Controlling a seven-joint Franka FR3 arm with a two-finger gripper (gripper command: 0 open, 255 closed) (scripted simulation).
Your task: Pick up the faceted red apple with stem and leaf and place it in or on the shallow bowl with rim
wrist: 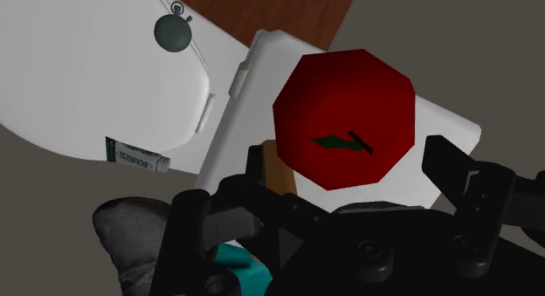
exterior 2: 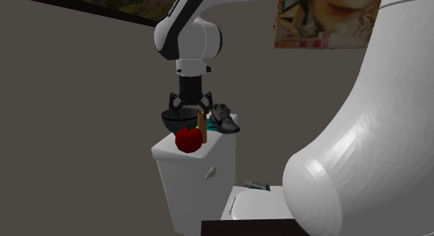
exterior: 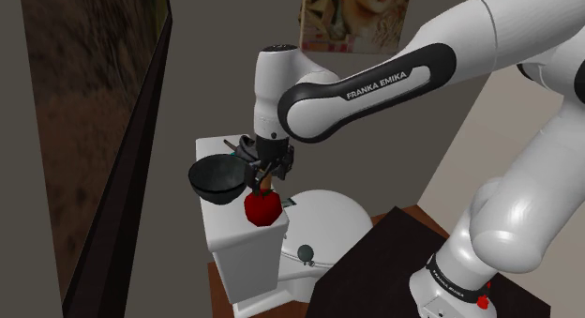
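Note:
The faceted red apple [exterior: 262, 208] with a dark stem and green leaf sits on the near end of a white toilet tank lid [exterior: 214, 144]. Just behind it on the lid stands the dark shallow bowl [exterior: 217, 178], and nothing lies in it. My black gripper [exterior: 265, 168] hangs open right above the apple and beside the bowl. In the wrist view the apple [wrist: 343, 115] lies ahead of the gripper [wrist: 354, 168], between the two spread fingers [wrist: 450, 168], which do not touch it. From the second exterior view the apple [exterior 2: 188, 139] stands in front of the bowl [exterior 2: 177, 118], under the gripper [exterior 2: 188, 106].
A brown upright object [exterior 2: 202, 124] stands by the apple, and a grey shoe [exterior 2: 224, 118] lies on the tank's far end. On the white toilet lid [exterior: 328, 213] rest a round watch [wrist: 172, 30] and a small tube [wrist: 135, 154]. The dark stand [exterior: 394, 260] is at the lower right.

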